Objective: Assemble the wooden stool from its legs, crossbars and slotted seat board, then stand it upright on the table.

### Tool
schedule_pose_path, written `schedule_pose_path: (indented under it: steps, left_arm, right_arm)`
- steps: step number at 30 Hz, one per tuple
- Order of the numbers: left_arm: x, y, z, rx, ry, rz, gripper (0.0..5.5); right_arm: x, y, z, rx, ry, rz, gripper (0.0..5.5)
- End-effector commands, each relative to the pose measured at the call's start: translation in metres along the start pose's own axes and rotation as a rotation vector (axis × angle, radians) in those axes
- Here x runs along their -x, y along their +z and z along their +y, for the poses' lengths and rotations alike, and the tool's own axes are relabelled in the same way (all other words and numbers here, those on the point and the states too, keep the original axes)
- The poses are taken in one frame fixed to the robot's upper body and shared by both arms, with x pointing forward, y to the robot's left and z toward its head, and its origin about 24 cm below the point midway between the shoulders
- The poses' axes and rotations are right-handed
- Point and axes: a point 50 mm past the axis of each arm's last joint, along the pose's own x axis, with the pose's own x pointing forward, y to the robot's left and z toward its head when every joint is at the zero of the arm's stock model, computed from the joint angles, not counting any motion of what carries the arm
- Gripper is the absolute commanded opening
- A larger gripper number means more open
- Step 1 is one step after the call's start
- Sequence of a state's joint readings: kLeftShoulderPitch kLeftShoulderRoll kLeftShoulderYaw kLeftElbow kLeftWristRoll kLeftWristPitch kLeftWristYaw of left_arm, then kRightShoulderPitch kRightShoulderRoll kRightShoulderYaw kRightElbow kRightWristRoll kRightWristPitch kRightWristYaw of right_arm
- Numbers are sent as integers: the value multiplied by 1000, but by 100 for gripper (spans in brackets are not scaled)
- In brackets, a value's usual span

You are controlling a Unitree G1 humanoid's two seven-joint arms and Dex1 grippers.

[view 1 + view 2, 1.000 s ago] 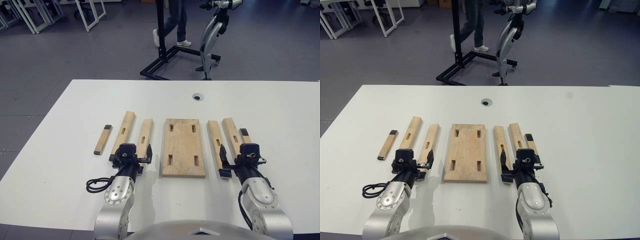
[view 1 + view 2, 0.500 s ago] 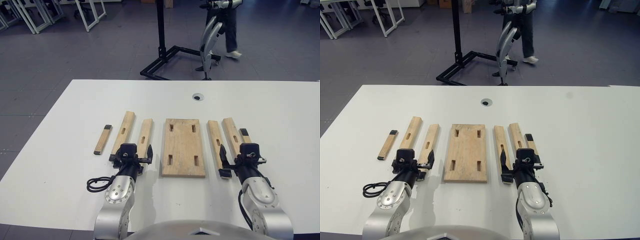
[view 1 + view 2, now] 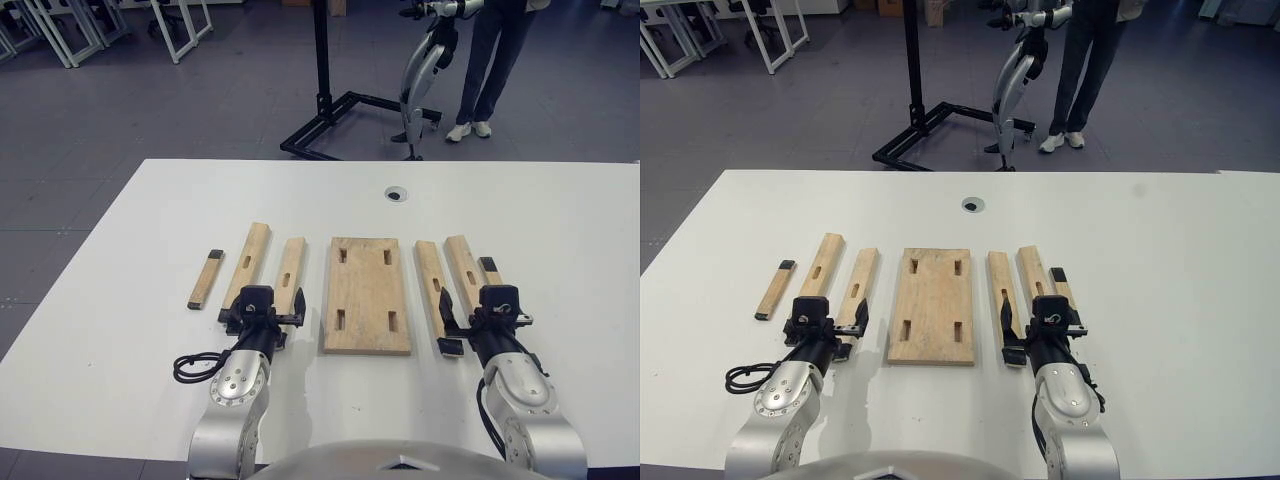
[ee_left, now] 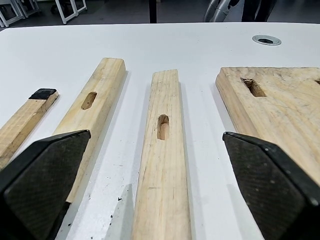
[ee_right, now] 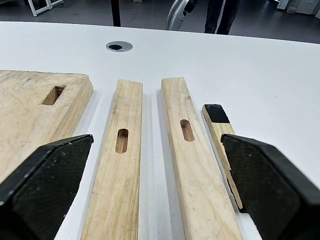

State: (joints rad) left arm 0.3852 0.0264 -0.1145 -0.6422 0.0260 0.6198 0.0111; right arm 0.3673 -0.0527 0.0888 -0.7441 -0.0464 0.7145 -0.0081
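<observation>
7 loose parts lie flat in a row across the middle of the head-camera frame on the white worktop. None are joined, so assembly looks unstarted. Largest is the slotted seat board at centre, its 4 slots facing up, probably so leg ends can drop in from above. Left of it lie the outer left leg and inner left leg, right of it the inner right leg and outer right leg. All are parallel with mortises upward, a layout that seems meant to give each arm its own pair. Smallest, the left crossbar and right crossbar sit outermost.

The left claw, lower left, is spread wide at the near end of the inner left leg, gripping nothing. The right claw, lower right, gapes equally wide at the near ends of the 2 right legs, also empty. Neither is in contact with the wood.
</observation>
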Motion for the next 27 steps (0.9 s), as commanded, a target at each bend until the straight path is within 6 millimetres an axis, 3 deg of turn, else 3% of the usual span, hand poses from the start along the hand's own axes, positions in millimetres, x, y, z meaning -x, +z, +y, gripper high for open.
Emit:
schedule_pose_path:
  steps: [1, 2, 6, 8, 13, 16, 18, 24, 27]
  left_arm:
    - [2, -1, 1, 2, 27, 2, 491]
    - [4, -3, 2, 5, 35, 6, 491]
    - [6, -9, 4, -9, 58, 22, 491]
    - [7, -11, 2, -7, 57, 24, 491]
    - [9, -14, -2, 2, 65, 26, 491]
    - [10, -16, -2, 3, 64, 27, 491]
    - [11, -16, -2, 3, 64, 27, 491]
    - [11, -17, -3, 6, 67, 26, 491]
    - [11, -17, -2, 6, 67, 27, 491]
  right_arm:
    - [-4, 0, 0, -29, 44, 14, 471]
    - [-7, 0, -3, -37, 67, 16, 471]
    - [-20, 31, -15, -10, 123, -95, 471]
    - [-27, 34, -32, -11, 95, -85, 471]
    - [-40, 16, -79, 31, 123, 40, 471]
    - [-43, 17, -108, 33, 130, 61, 471]
    - [-39, 13, -115, 56, 146, 79, 471]
    - [-18, -36, -125, 89, 157, 220, 471]
    - [-16, -43, -130, 108, 140, 230, 471]
